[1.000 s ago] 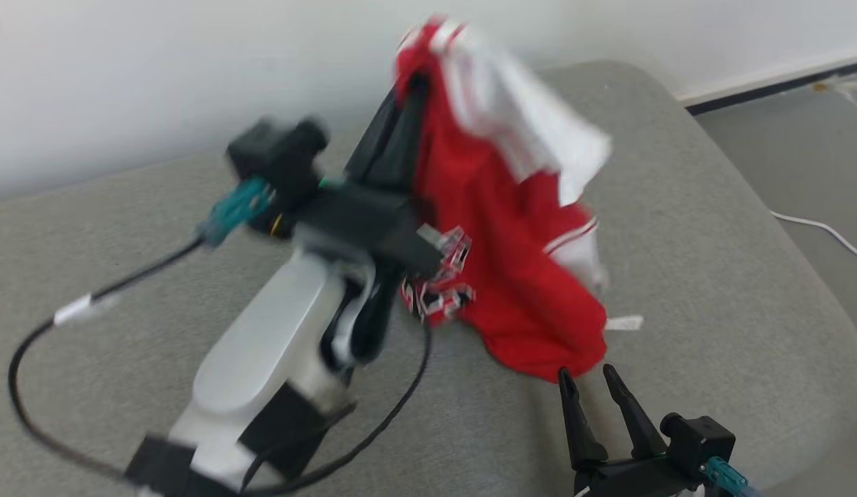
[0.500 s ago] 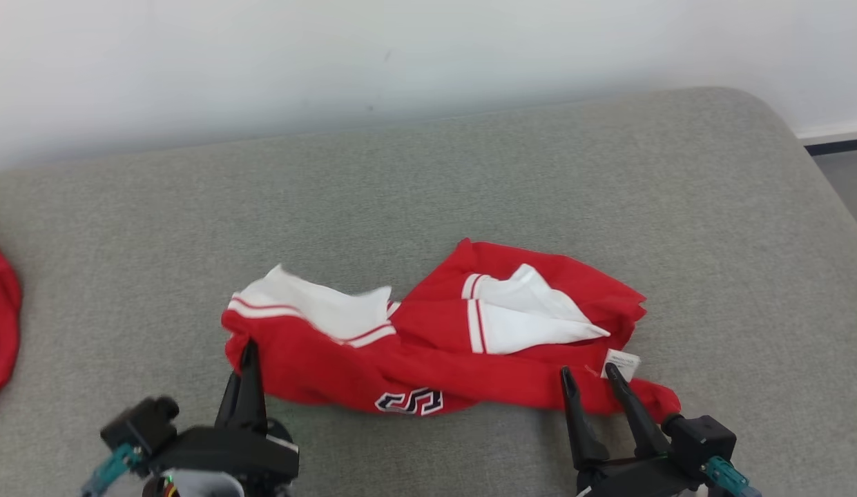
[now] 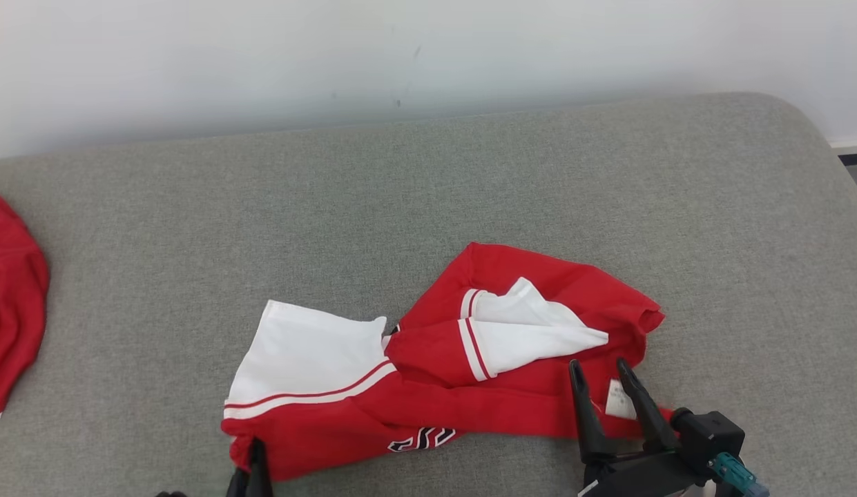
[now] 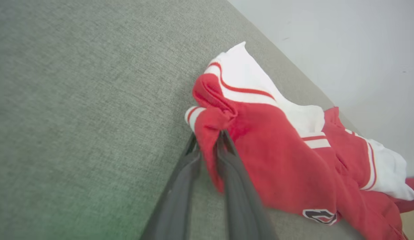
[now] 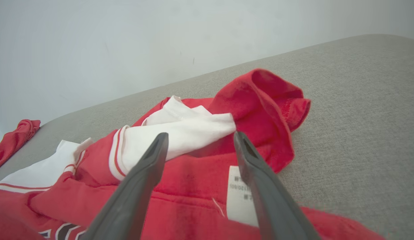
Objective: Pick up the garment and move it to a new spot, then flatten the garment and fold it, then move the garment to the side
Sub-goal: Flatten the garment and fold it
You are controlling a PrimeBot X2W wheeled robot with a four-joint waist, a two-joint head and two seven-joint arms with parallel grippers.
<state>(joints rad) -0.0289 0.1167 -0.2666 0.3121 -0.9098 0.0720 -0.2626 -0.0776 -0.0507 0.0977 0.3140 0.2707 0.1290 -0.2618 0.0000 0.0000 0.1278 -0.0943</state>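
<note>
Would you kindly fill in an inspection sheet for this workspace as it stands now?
Surface: grey cushion, woven cover.
Job's things: garment, red and white, crumpled, lying on the cushion, label showing.
Clutter: red cloth at the cushion's left edge.
Grippers: left gripper shut on a garment corner; right gripper open, fingers either side of the label.
Cables: teal connector by the right gripper.
Surroundings: pale wall behind the cushion.

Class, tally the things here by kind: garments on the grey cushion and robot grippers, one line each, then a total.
Garments: 2 (red-and-white garment, red garment at the left edge)
Grippers: 2 (left gripper, right gripper)
Total: 4
</note>
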